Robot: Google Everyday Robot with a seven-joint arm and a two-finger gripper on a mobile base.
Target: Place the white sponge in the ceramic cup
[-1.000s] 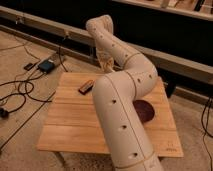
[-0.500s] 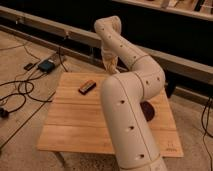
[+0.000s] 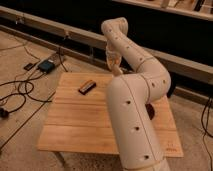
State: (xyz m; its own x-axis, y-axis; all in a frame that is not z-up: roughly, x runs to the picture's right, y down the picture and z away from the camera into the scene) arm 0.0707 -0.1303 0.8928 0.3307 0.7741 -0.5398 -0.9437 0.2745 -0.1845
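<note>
My gripper [image 3: 114, 66] hangs down from the wrist over the far edge of the wooden table [image 3: 80, 125], near its middle. My own cream-coloured arm [image 3: 132, 115] rises from the front right and blocks much of the table's right half. Neither the white sponge nor the ceramic cup shows in this view; either may be hidden behind the arm.
A dark brown rectangular block [image 3: 86, 87] lies on the table's far left part. A dark purple bowl [image 3: 150, 111] peeks out from behind the arm on the right. Cables [image 3: 20, 92] and a small box [image 3: 47, 65] lie on the floor to the left. A long rail [image 3: 45, 25] runs behind the table.
The upper arm and wrist have swung a little to the right, carrying the gripper rightward along the table's far edge. The brown block has not moved.
</note>
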